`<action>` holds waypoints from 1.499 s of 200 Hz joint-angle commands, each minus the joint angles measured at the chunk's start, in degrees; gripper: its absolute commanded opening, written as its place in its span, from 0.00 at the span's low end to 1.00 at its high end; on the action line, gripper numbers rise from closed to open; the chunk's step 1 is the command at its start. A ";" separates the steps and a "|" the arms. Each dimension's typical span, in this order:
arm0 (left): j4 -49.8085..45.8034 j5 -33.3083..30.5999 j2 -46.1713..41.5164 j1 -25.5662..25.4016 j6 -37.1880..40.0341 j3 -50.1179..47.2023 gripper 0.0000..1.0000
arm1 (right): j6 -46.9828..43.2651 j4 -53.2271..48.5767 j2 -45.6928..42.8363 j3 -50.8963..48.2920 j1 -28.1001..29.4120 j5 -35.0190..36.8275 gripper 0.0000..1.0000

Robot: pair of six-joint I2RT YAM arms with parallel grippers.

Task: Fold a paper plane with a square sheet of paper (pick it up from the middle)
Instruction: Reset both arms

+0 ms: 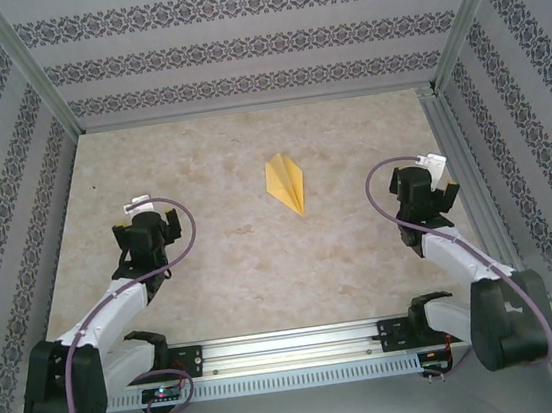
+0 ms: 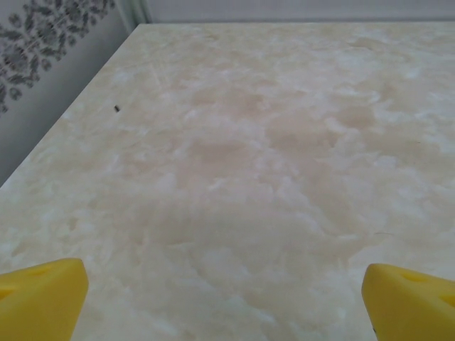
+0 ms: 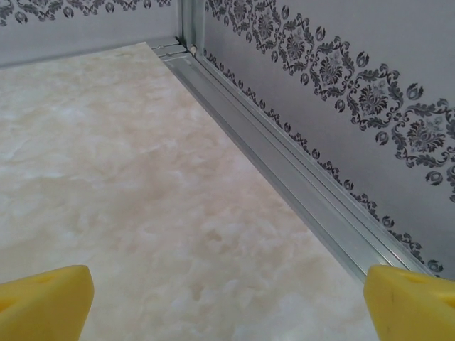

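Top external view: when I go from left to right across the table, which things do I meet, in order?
left tool → paper plane → right tool

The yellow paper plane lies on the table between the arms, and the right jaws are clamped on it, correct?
No. The right gripper has open jaws and, in the top external view, sits clear of the paper plane, which lies on the table.
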 commanded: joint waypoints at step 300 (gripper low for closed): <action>36.22 25.96 27.37 8.77 9.18 1.67 1.00 | -8.84 45.87 22.14 -4.80 -3.55 -20.96 0.98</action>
